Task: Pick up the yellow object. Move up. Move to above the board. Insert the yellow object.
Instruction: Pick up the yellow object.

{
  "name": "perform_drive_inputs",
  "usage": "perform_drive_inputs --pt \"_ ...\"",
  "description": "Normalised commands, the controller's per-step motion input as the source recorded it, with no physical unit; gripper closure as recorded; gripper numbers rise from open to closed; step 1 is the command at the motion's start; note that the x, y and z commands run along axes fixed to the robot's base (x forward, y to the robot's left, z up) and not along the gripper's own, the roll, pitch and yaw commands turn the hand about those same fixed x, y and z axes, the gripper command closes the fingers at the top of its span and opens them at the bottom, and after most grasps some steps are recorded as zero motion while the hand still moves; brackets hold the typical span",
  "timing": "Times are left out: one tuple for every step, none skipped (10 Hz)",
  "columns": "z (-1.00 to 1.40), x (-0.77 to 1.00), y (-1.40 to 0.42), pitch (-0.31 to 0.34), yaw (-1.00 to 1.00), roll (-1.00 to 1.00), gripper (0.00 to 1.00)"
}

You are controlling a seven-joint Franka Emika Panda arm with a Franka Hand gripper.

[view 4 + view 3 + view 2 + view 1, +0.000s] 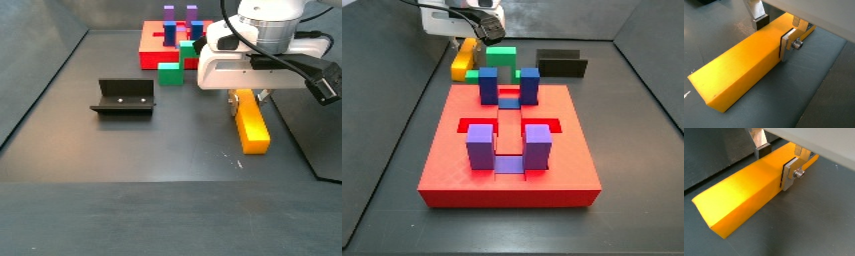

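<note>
- A dark grey floor (120, 150) fills the work area, closed in by grey walls (382, 110) on its sides.
- The gripper (777, 159) is low over the floor at the far end from the board (509, 165), closed around the yellow object (747, 193).
- In both wrist views the silver fingers (789, 42) press the long sides of the yellow object near the middle of its length, with the bar filling the narrow gap between them.
- The yellow object (250, 122) lies flat on the floor, and whether it is lifted at all cannot be told.
- In both side views the white gripper body (247, 65) hides the far end of the yellow object; a long yellow stretch (465, 58) shows reaching toward the camera.
- The board is a red slab with recessed slots; blue and purple blocks (480, 145) stand upright on top.
- A green block (501, 57) sits just behind the board, beside the yellow object.
- The fixture (123, 97) stands apart on the floor with nothing in it.
</note>
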Motion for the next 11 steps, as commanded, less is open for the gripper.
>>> perform_drive_inputs --pt "0.0 0.0 0.0 0.0 0.0 0.0 1.0" --pt "0.0 0.0 0.0 0.0 0.0 0.0 1.0" --pt "0.0 0.0 0.0 0.0 0.0 0.0 1.0" --pt "0.0 0.0 0.0 0.0 0.0 0.0 1.0" --pt "0.0 0.0 0.0 0.0 0.0 0.0 1.0" --pt "0.0 0.0 0.0 0.0 0.0 0.0 1.0" --pt "0.0 0.0 0.0 0.0 0.0 0.0 1.0" --pt "0.0 0.0 0.0 0.0 0.0 0.0 1.0" --pt "0.0 0.0 0.0 0.0 0.0 0.0 1.0" --pt "0.0 0.0 0.0 0.0 0.0 0.0 1.0" --pt "0.0 0.0 0.0 0.0 0.0 0.0 1.0"
